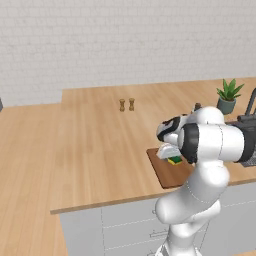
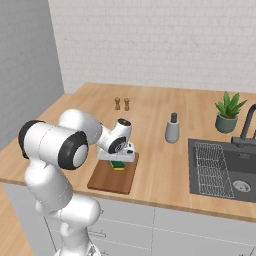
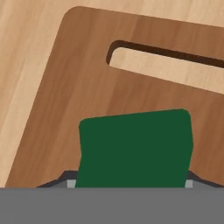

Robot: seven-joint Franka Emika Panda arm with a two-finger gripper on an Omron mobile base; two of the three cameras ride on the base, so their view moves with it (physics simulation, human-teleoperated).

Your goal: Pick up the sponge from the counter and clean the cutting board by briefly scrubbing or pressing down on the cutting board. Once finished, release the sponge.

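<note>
The dark brown cutting board (image 1: 161, 170) (image 2: 111, 181) (image 3: 65, 87) lies at the front edge of the light-wood counter (image 1: 100, 145) (image 2: 155, 115). Its slot handle shows toward the top of the hand view. The sponge (image 1: 174, 160) (image 2: 118, 165) (image 3: 135, 146), dark green on top and yellow below, rests on the board below that slot. My gripper (image 1: 170, 153) (image 2: 117, 159) (image 3: 129, 183) points down over it, shut on the sponge, with a fingertip against each side. The hand hides part of the sponge in both base views.
Two small wooden shakers (image 1: 126, 104) (image 2: 122, 104) stand farther back on the counter. A grey bottle (image 2: 172, 129) stands right of the board, and a potted plant (image 1: 228, 96) (image 2: 228, 112) beyond it. A dark sink (image 2: 225, 167) with a faucet (image 2: 247, 125) lies at the right.
</note>
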